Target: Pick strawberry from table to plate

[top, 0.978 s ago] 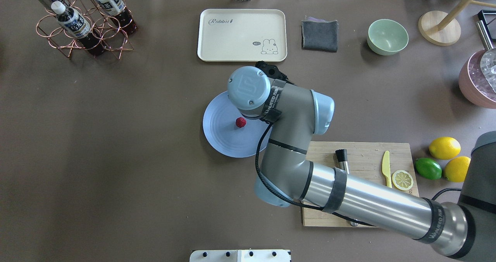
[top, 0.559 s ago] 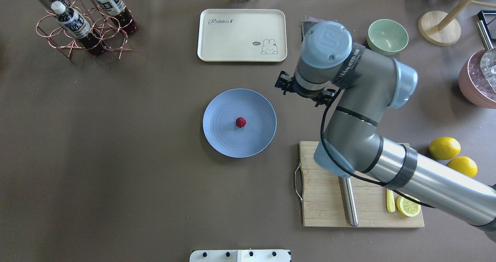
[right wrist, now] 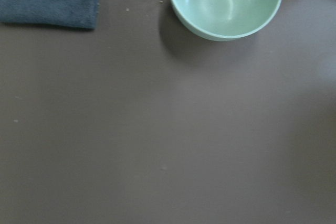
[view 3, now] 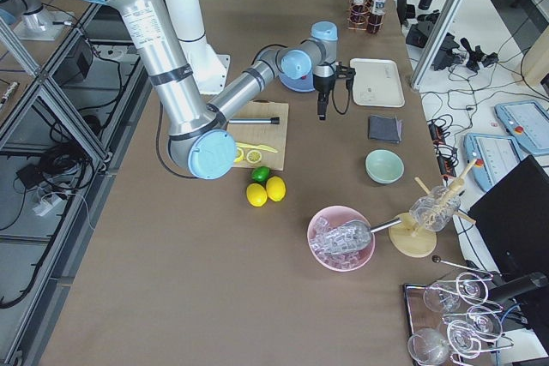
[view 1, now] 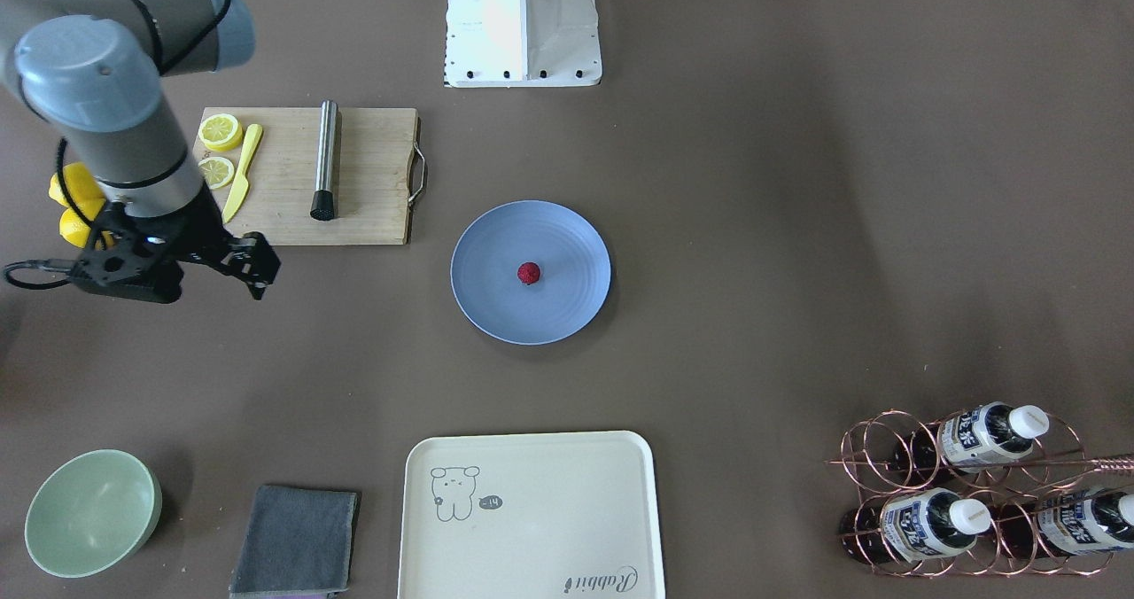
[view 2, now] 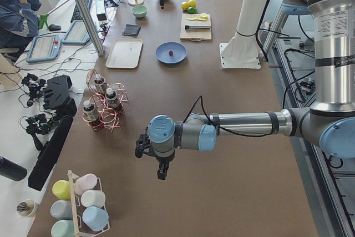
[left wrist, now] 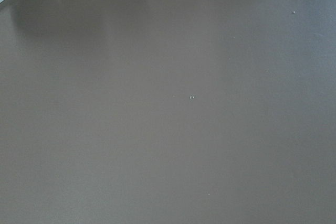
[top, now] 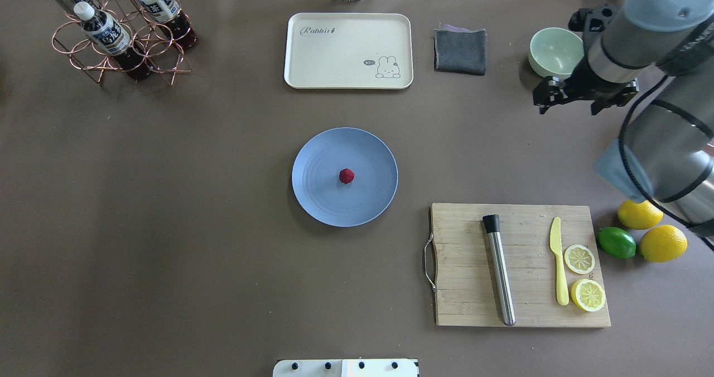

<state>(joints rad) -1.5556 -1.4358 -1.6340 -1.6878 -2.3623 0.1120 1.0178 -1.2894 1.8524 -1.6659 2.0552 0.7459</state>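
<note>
The small dark-red strawberry (top: 346, 175) (view 1: 529, 272) lies near the middle of the round blue-grey plate (top: 318, 196) (view 1: 492, 302), mid-table (top: 167, 198). My right gripper (top: 580, 95) (view 1: 173, 271) hangs open and empty above the table far to the plate's right, just in front of the pale green bowl (top: 555, 51) (right wrist: 226, 1). None of its fingers show in the right wrist view. My left gripper (view 2: 159, 170) appears only in the exterior left view, over the bare table end, and is empty, but I cannot tell whether it is open or closed. Bare table fills the left wrist view.
A wooden cutting board (top: 463, 265) holds a steel muddler (top: 498, 271), a yellow knife (top: 558, 260) and lemon slices. Lemons and a lime (top: 616, 242) lie beside it. At the back are a cream tray (top: 348, 51), a grey cloth (top: 460, 51) and a bottle rack (top: 117, 31).
My right arm has swung away from above the plate, to the right and back toward the green bowl. The strawberry has stayed in the same spot on the plate.
</note>
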